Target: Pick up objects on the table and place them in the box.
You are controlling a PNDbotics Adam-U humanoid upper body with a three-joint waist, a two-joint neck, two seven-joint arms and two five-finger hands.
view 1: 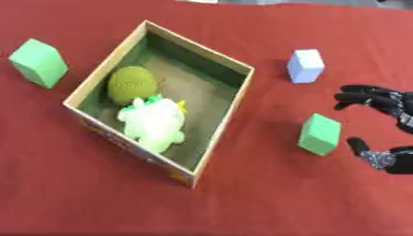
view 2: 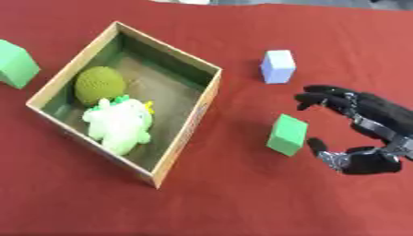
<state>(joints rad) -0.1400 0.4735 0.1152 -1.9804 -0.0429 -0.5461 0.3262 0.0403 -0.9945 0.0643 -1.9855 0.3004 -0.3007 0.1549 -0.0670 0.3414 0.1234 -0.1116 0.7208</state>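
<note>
The black robot right hand (view 2: 367, 133) is going for the small green cube (view 2: 286, 134), which sits on the red tablecloth (view 2: 242, 203) right of the open cardboard box (view 2: 192, 122). Fingers and thumb spread wide, holding nothing, just beside the cube. Next, I'd say: close around it, then lift.

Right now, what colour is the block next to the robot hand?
Green; the small green block shows best in the right eye view.

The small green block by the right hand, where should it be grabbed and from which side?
Pinch the small green block across its two upright flat faces, coming from its right, where the open right hand already waits with fingers and thumb spread. Nothing crowds it.
</note>
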